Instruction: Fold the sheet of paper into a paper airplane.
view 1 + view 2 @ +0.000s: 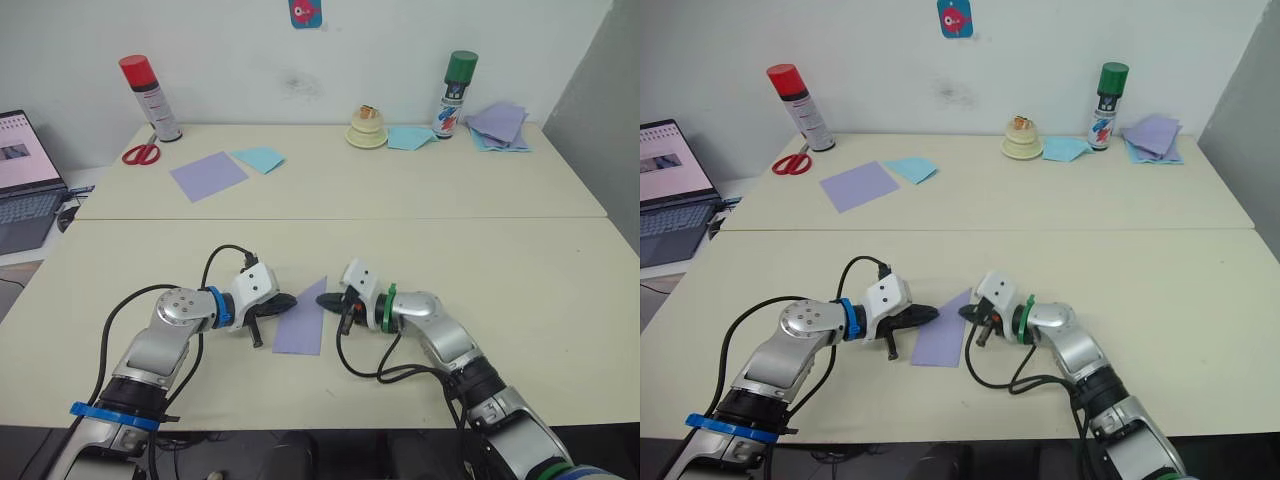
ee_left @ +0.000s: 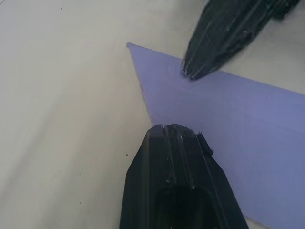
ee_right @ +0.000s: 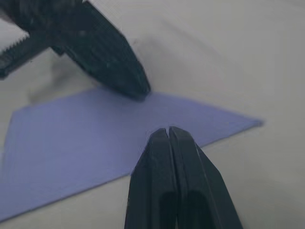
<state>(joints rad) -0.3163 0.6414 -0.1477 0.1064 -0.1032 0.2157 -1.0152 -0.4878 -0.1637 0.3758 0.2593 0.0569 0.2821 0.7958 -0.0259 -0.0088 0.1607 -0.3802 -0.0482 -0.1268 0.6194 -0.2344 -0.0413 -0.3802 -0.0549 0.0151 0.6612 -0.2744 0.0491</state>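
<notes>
A: What occupies the near part of the bench [image 1: 500, 300]?

B: The sheet of paper [image 1: 303, 322], lavender and already folded to a narrow shape with one pointed corner, lies flat on the bench between the two arms. The left end effector [image 1: 289, 302] meets its left edge, fingers pressed together, tips resting on the paper. The right end effector [image 1: 325, 299] meets the opposite edge near the point, its fingers likewise closed, tips on the paper. Neither has the sheet pinched between its fingers.

A: How do the two tips stand to each other?

B: Close together, facing one another across the upper part of the sheet, as the left wrist view confirms.

A: And farther back?

B: On the far bench, a smooth lavender sheet [image 1: 208, 175] with a light blue sheet [image 1: 259, 158] just beside it; red scissors [image 1: 141, 153] near a red-capped spray can [image 1: 151, 97]. To the right, a small cream dish [image 1: 367, 128], a green-capped spray can [image 1: 455, 94], and a stack of purple sheets [image 1: 500, 125]. A laptop [image 1: 25, 180] stands at far left.
</notes>
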